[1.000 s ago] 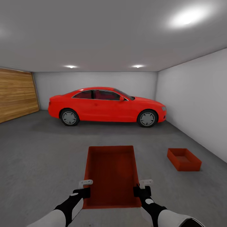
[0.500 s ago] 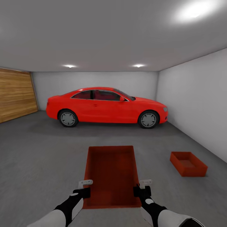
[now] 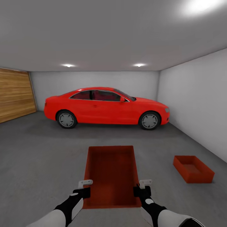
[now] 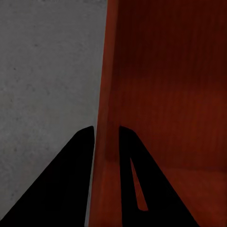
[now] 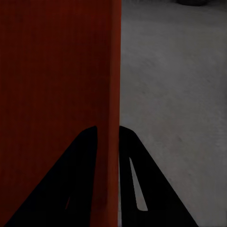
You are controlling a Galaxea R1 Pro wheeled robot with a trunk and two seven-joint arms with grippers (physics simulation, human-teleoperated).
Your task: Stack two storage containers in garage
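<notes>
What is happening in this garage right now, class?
The robot carries one storage container in front of itself: the left gripper and the right gripper each pinch a side wall. The other container sits on the grey floor to the right, near the white wall. A red car is parked ahead.

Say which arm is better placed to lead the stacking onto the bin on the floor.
Right, probably: the floor container lies to the robot's right. Both the right claw and the left claw grip the carried container, so both must move together.

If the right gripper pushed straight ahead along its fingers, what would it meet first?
Right gripper straddles the held container wall; beyond the fingertips lies more of that wall, then probably the concrete floor. Depth unclear.
</notes>
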